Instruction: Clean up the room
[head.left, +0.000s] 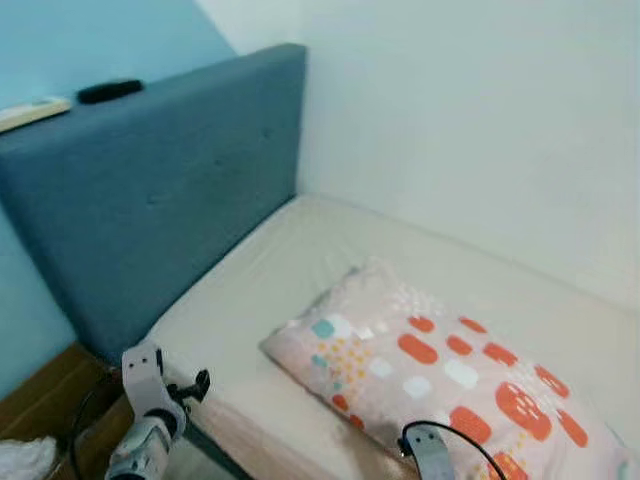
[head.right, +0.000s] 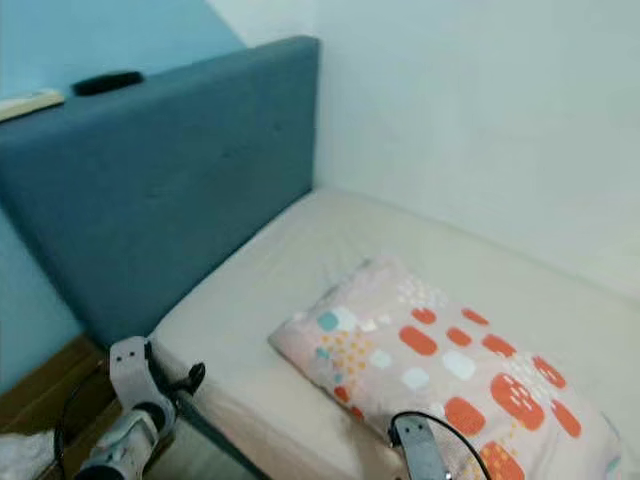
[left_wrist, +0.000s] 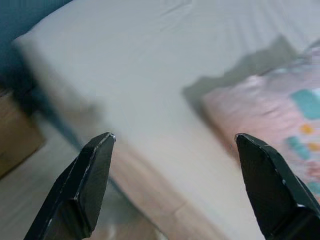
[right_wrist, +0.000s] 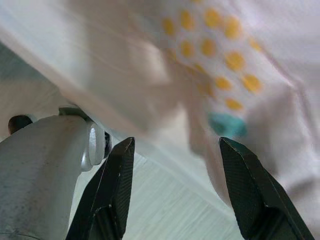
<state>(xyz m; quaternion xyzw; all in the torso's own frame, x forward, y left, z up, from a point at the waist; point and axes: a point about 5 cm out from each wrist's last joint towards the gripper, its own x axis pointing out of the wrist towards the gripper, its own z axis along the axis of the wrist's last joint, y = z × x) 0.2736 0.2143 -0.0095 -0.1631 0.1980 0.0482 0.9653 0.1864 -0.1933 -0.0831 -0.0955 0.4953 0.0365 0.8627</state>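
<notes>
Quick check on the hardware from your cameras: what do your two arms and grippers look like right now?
Both arms are silver-grey metal with rounded housings. The left arm has black cables looping beside its wrist; the right arm carries a thin black cable arching over it. The left gripper and right gripper each have two long black, wedge-shaped fingers with a finely textured surface.

Left arm (head.left: 148, 405): silver-grey metal segments with a rounded joint; a black cable loops beside it and a small black fitting projects near the wrist.
Left gripper (left_wrist: 175, 145): two long black fingers (left_wrist: 87, 185), wedge-shaped, matte, with pale worn edges.
Right arm (head.left: 432, 455): silver-grey block, thin black cable arching over it.
Right gripper (right_wrist: 175, 150): two black tapered fingers; beside one sits a rounded silver housing (right_wrist: 45, 170) with a dark knob.
</notes>
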